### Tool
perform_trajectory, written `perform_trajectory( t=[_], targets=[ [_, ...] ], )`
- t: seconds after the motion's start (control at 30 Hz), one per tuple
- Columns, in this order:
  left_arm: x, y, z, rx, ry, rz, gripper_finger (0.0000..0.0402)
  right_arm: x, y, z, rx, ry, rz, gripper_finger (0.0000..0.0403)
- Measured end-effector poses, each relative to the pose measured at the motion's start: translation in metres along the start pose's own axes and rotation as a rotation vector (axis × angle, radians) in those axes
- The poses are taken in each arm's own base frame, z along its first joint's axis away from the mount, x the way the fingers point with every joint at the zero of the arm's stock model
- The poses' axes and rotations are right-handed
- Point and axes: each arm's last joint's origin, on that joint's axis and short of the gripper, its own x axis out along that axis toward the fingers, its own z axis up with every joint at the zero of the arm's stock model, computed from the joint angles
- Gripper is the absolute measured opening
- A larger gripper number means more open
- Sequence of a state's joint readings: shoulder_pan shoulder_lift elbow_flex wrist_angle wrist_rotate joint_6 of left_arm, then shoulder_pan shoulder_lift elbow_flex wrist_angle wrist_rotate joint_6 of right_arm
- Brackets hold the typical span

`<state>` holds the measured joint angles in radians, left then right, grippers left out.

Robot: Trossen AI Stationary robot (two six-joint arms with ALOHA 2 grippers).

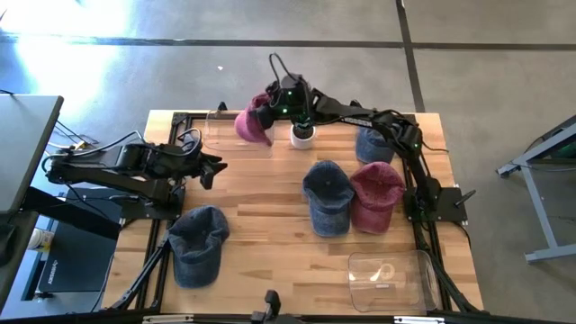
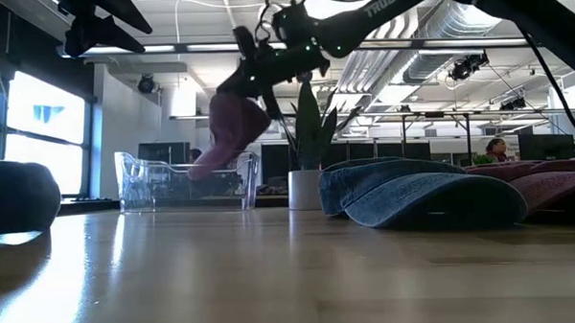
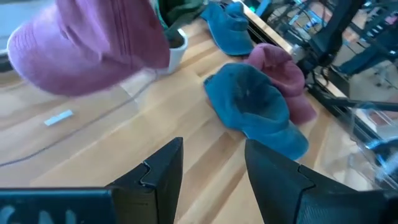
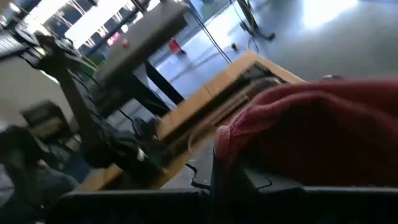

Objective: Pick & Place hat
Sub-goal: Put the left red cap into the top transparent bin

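The right arm reaches from its base at the right edge of the counter (image 1: 270, 225) across to the far side. Its gripper (image 1: 270, 115) is raised in the air and its fingers are pinched tight on a maroon hat (image 1: 253, 123). The hat hangs down from the fingers, above the right end of a clear plastic bin (image 2: 187, 180) at the far left part of the counter; in the low view it does not touch the counter. Just beside it stands a small white pot (image 1: 303, 136) with a plant.

The left arm waits at the left side, stretched level toward the middle. Its gripper (image 1: 213, 168) is high over the wood and its fingers stand apart, holding nothing.

On the right arm, in the low view, white letters read "TROSSEN" (image 2: 390, 0).

On the counter lie a blue hat (image 1: 328, 196) with a red hat (image 1: 376, 195) touching it, another blue hat (image 1: 373, 145) farther back, and a dark blue hat (image 1: 197, 243) near the left front.
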<state>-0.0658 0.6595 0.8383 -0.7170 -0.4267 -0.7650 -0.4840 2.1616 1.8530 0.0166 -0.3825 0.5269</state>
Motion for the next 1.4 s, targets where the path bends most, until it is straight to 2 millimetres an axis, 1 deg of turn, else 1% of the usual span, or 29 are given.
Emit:
perform_trajectory(
  t=[0.13, 0.23, 0.4, 0.5, 0.63, 0.7, 0.93, 1.1, 1.2, 1.4],
  targets=[
    [0.0, 0.0, 0.002, -0.006, -0.029, 0.01, 0.0169, 0.0, -0.002, -0.006, -0.032, 0.057, -0.023, 0.0015],
    [0.0, 0.0, 0.002, -0.005, -0.032, 0.018, 0.0169, -0.002, -0.001, -0.006, -0.027, 0.089, 0.003, 0.0016],
    [0.0, 0.0, 0.002, -0.006, -0.034, 0.018, 0.0169, -0.018, 0.016, 0.009, -0.048, 0.063, 0.038, 0.0016],
    [0.0, 0.0, 0.002, -0.006, -0.034, 0.019, 0.0169, -0.022, 0.02, 0.012, -0.051, 0.058, 0.039, 0.0016],
    [0.0, 0.0, 0.001, -0.004, -0.033, 0.021, 0.0169, -0.022, 0.019, 0.012, -0.068, 0.051, 0.02, 0.0016],
    [0.0, 0.0, 0.002, -0.002, -0.035, 0.022, 0.0169, -0.02, 0.017, 0.01, -0.077, 0.051, -0.004, 0.0016],
    [0.0, 0.0, 0.001, 0.004, -0.034, 0.023, 0.0169, -0.005, 0.01, -0.004, -0.13, 0.045, -0.054, 0.0016],
    [0.0, 0.0, 0.001, 0.004, -0.033, 0.023, 0.0169, 0.01, 0.003, -0.015, -0.163, 0.026, -0.081, 0.0017],
    [0.0, 0.0, 0.001, 0.004, -0.033, 0.022, 0.0169, 0.011, 0.002, -0.017, -0.185, 0.023, -0.108, 0.0017],
    [0.0, 0.0, 0.001, 0.004, -0.033, 0.022, 0.0169, 0.011, 0.0, -0.018, -0.283, 0.033, -0.149, 0.002]
  ],
)
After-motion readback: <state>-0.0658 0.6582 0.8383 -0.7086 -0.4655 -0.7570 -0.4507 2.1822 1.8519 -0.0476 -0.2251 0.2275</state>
